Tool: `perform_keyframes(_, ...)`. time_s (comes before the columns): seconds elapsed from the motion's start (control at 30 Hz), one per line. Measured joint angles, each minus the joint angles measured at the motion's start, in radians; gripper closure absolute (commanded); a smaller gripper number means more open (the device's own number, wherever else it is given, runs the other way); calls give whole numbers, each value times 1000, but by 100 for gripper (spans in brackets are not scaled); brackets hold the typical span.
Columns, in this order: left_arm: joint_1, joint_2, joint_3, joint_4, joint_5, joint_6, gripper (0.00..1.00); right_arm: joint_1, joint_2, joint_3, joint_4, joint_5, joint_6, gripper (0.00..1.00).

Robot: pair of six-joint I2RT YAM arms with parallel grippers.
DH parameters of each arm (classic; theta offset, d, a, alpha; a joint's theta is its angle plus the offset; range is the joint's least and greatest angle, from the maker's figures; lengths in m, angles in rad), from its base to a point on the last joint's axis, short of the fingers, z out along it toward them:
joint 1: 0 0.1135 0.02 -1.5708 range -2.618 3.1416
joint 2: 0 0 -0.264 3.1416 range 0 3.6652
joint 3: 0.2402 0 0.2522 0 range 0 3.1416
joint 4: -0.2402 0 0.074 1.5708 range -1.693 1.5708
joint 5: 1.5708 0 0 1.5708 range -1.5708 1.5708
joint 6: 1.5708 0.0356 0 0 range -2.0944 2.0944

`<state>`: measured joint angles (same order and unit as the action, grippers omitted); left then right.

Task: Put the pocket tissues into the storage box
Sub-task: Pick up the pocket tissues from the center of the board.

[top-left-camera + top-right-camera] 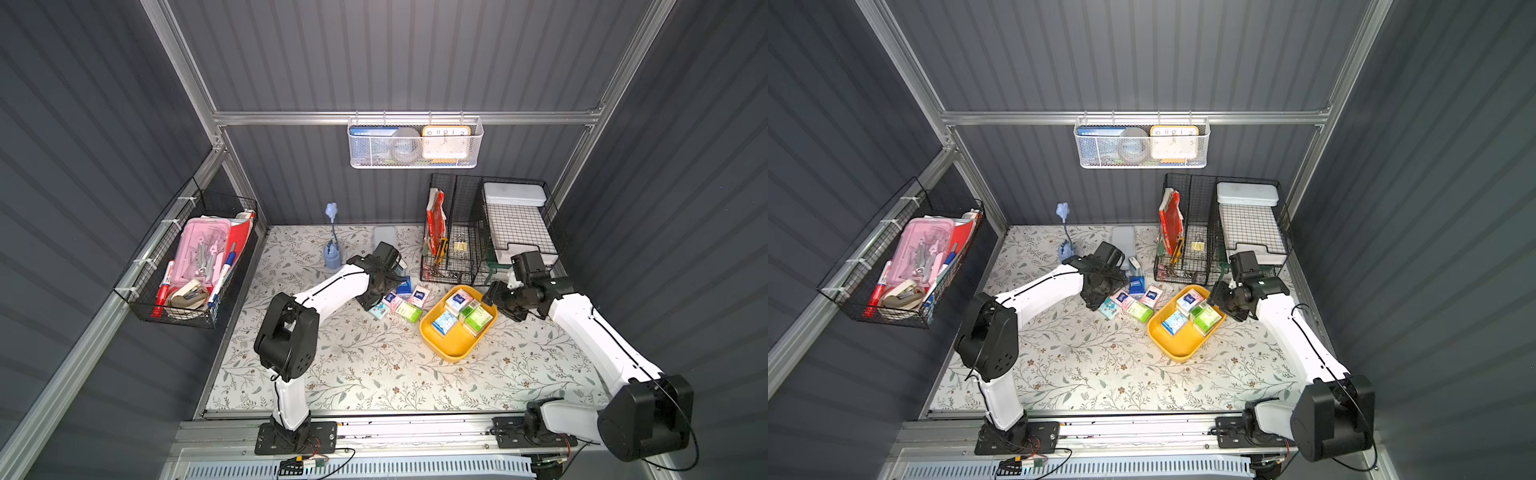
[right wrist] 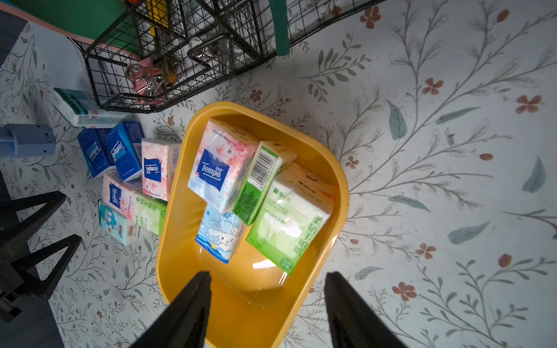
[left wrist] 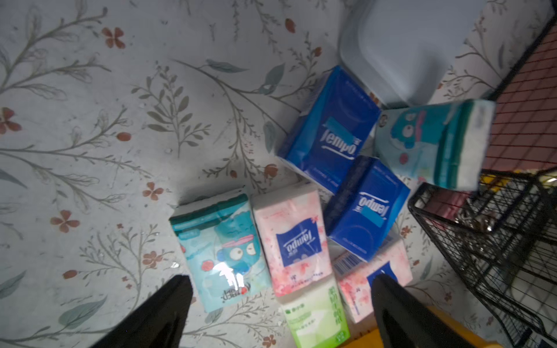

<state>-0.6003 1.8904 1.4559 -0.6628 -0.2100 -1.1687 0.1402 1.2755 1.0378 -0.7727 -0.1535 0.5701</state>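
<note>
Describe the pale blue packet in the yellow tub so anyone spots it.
Find the yellow tub by the black wire baskets. Among its packets, the pale blue packet lies nearest the bare end; only it shows a white long-eared cartoon animal.

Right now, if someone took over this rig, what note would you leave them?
The left gripper is open and empty, over the loose packets on the table.
The right gripper is open and empty, above one end of the storage box.
Done: at least four pocket tissues lie in the box.
To do: seven loose packets wait beside the box. One teal packet sits by the black wire basket.
</note>
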Motion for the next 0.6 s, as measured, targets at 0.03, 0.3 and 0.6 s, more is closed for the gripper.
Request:
perform_keyframes(0.03, 4, 10, 2, 2, 0, 0, 3, 0, 0, 0, 0, 0, -3, 36)
perform_keyframes(0.3, 5, 51, 1, 1, 2, -8, 9, 0, 1, 0, 2, 0, -7, 36)
perform_keyframes(0.6, 5, 50, -84, 11, 8, -12, 12, 0, 3, -11, 3, 0, -8, 36)
